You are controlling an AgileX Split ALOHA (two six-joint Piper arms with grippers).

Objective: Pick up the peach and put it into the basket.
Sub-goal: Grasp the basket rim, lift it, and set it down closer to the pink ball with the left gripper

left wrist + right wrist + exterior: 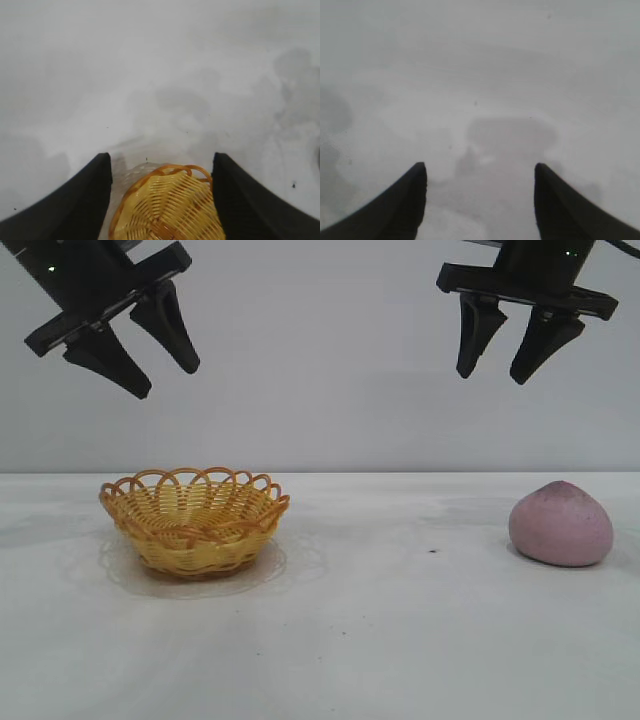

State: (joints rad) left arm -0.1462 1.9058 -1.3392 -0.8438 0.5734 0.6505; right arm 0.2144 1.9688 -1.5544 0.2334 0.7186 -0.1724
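Nothing done yet: the peach [560, 524] lies on the table [380, 640], far right of the basket [194, 520]. I see left gripper [150, 350] & right gripper [510, 352] both spread, empty, high above. Pick + drop are left.

One peach [560, 524], one basket [194, 519], two claws.

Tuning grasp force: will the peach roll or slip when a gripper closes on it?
The peach sits on a broad flattish underside on the table, so it probably stays put rather than rolling. Its matte, dusty skin likely gives decent friction. The domed, tapering top could squeeze out of a high pinch; gripping near its widest part seems safer.
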